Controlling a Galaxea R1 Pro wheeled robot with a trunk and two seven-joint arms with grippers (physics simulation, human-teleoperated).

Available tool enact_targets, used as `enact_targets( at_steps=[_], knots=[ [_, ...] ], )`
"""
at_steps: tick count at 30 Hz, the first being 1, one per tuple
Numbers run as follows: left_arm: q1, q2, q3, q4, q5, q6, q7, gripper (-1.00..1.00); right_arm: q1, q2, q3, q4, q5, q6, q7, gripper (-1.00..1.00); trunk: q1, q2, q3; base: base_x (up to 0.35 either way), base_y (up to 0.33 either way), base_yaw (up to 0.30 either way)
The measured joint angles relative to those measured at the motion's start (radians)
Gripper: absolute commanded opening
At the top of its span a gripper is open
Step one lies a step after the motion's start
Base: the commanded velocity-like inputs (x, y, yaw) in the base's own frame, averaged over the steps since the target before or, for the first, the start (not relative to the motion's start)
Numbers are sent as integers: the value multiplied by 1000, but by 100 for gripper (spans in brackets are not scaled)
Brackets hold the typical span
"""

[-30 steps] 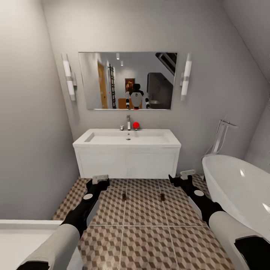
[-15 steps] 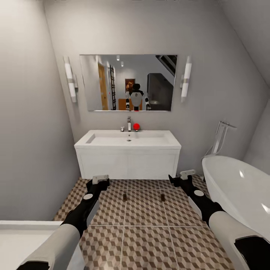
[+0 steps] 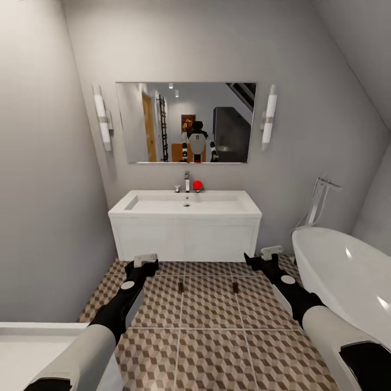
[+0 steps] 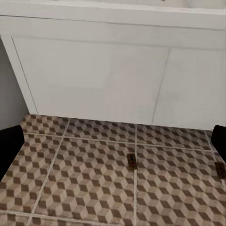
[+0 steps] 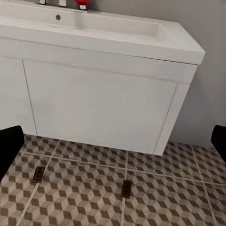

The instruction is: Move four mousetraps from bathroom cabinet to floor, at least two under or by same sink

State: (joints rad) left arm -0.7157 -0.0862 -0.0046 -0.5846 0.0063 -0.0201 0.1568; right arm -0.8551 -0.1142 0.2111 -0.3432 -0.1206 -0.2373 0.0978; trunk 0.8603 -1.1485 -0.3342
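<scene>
Two mousetraps (image 3: 180, 286) lie near the sink (image 3: 184, 205) (good!). My claws, left (image 3: 145, 260) and right (image 3: 265, 254), hang wide and hold nothing. Next I fetch two more.

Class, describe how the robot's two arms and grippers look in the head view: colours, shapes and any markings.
Both arms share one design: a pale grey, rounded forearm shell nearest the camera, then a glossy black, narrower wrist section carrying a small round light-grey disc. The left gripper and right gripper each end in black fingers capped by a light grey block. No loose cables or lettering can be made out.
</scene>
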Motion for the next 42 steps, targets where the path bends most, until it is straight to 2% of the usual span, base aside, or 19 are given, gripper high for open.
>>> enact_targets(
  at_steps=[14,21,26,37,42],
  knots=[
    [0,4,-1,50,3,-6,-8,100,1,-10,1,8,2,0,-1,100,-54,98,44,0,0,0],
    [1,4,-1,103,2,-42,-11,100,4,-19,0,81,0,-4,-2,100,-81,147,66,0,0,0],
    [2,6,-1,185,2,-103,-11,100,6,-21,-2,140,-2,-32,-2,100,-100,182,82,0,0,0],
    [2,13,1,455,3,-314,-11,100,14,-22,-1,369,-5,-210,-6,100,-142,259,116,0,0,0],
    [3,11,0,530,3,-370,-11,100,44,-21,-1,402,-6,-250,-6,100,-161,294,132,0,0,0]
  ],
)
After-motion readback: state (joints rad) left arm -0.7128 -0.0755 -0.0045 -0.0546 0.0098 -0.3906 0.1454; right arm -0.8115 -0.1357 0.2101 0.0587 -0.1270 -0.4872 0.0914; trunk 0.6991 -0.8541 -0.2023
